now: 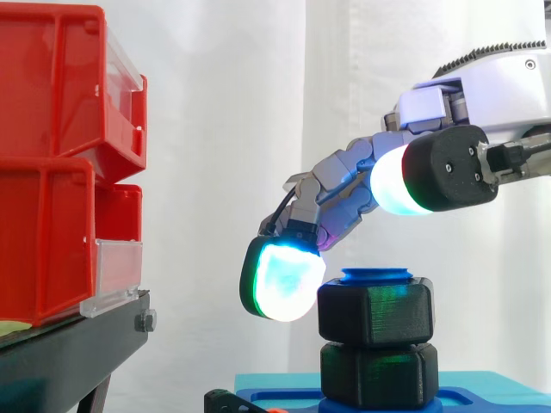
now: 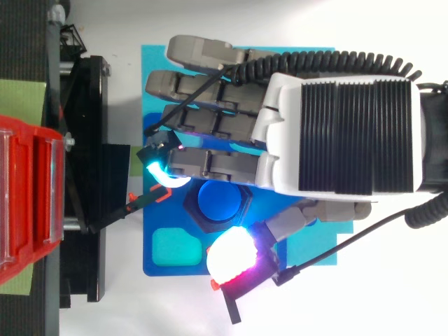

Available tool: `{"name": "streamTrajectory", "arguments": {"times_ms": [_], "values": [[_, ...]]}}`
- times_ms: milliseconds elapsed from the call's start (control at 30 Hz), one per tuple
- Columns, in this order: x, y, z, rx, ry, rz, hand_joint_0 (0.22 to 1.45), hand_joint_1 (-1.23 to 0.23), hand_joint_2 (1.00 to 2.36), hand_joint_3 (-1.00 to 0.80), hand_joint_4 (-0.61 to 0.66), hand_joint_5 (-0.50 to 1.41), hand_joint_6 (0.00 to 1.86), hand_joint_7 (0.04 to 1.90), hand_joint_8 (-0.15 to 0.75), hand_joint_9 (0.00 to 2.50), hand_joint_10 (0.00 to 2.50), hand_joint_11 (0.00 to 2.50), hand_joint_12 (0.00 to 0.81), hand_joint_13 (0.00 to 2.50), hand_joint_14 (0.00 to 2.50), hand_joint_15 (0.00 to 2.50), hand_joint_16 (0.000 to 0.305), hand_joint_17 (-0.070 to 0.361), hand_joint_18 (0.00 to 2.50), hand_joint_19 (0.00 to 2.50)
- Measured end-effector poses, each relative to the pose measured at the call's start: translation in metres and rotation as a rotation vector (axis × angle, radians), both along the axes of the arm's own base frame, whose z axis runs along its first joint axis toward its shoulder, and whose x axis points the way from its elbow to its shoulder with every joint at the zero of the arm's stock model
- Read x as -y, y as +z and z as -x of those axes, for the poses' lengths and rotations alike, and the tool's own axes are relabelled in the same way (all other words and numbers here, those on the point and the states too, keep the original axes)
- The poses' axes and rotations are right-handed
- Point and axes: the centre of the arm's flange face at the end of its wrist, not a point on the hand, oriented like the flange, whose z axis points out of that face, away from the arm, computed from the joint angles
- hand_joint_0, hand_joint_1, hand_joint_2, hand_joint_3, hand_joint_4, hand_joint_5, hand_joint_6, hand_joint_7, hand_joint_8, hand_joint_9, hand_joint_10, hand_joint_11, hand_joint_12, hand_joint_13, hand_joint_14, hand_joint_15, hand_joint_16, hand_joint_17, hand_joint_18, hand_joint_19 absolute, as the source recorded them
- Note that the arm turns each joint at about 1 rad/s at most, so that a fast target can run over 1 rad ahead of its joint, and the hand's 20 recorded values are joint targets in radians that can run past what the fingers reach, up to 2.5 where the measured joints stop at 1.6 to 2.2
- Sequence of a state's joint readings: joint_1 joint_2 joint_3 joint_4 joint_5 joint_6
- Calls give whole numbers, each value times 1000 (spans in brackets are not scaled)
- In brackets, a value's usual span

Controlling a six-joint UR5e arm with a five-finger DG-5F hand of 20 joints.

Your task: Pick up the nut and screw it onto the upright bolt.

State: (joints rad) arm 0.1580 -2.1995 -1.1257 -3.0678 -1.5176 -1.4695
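A black hex nut (image 1: 375, 311) sits on the upright blue bolt (image 1: 376, 276), above a second black nut (image 1: 379, 374) lower on the same bolt. From above, the nut (image 2: 201, 213) rings the bolt's round blue top (image 2: 220, 201). My hand (image 2: 336, 133) hovers over it, reaching in from the right. One finger bends down, and its cyan fingertip (image 1: 282, 280) rests at the upper nut's left side. The thumb's pad (image 1: 405, 181) is raised above the nut and apart from it. Nothing is pinched between them.
The bolt stands on a blue base plate (image 2: 155, 262) with a teal recess (image 2: 173, 245), on a light blue sheet. Stacked red bins (image 1: 60, 155) on a black stand (image 1: 77, 344) are close on the left, with a gap between them and the bolt.
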Motion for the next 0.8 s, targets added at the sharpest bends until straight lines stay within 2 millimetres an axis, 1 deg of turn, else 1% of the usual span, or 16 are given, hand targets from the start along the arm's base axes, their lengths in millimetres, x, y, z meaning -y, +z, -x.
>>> {"name": "streamTrajectory", "arguments": {"times_ms": [267,400,600,800], "values": [[0,-7,1,5,2,-2,461,-85,1000,-500,227,-123,503,843,241,378,0,0,331,90,0,0,42,94,0,0],[0,-7,1,6,1,2,461,-91,1000,-500,243,-114,504,893,248,400,0,0,331,110,0,0,42,94,0,0],[7,-6,0,15,-4,16,464,-104,1000,-500,258,-98,504,981,254,439,0,0,329,148,0,0,41,92,0,0],[9,-5,0,19,-5,26,468,-118,1000,-500,250,-84,504,1057,259,483,0,0,326,168,0,0,41,91,0,0]]}}
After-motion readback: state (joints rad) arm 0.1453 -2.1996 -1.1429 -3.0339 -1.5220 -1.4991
